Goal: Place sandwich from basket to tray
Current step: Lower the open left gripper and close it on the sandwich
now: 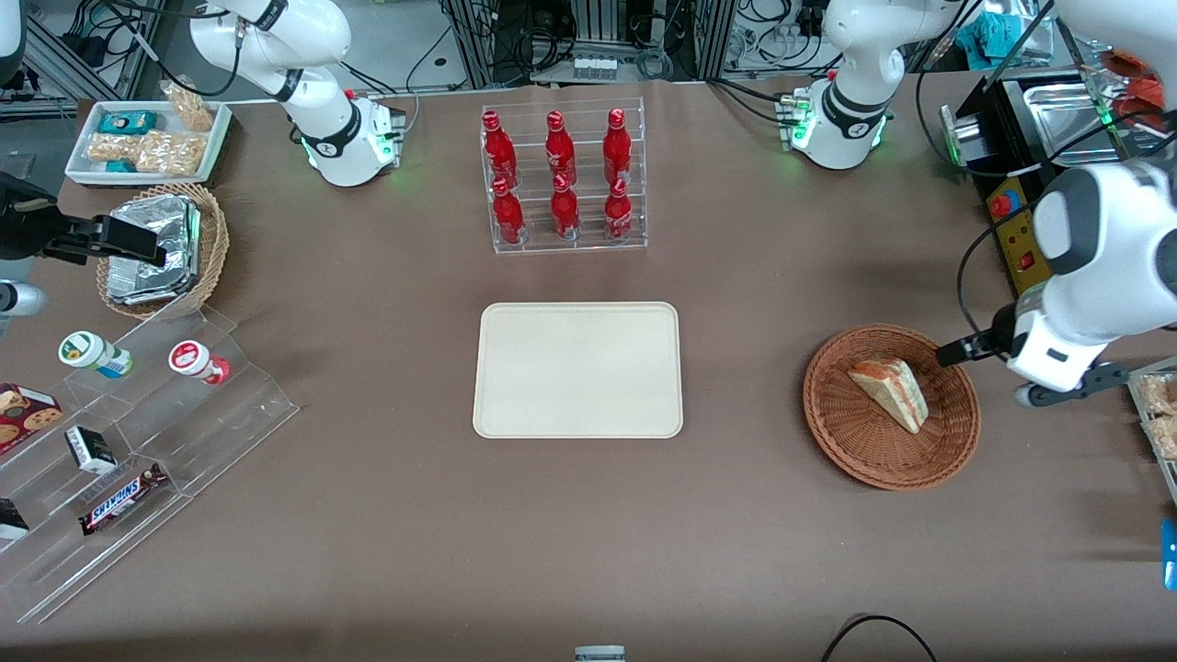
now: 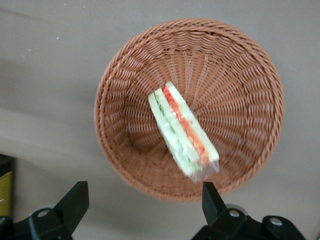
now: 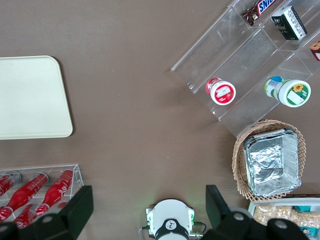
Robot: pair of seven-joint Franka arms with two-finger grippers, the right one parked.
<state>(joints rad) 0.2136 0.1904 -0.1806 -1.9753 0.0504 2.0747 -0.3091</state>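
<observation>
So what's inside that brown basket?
One sandwich lies in the basket, nothing else showing. The weave under it is covered. The claw hangs open above the rim.

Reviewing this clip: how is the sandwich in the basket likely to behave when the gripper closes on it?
The sandwich shows soft bread layers and a clear wrap, so it probably squashes easily and may feel slippery. It lies on edge in the basket, so it might topple if nudged. The gripper hangs open above the basket's rim.
</observation>
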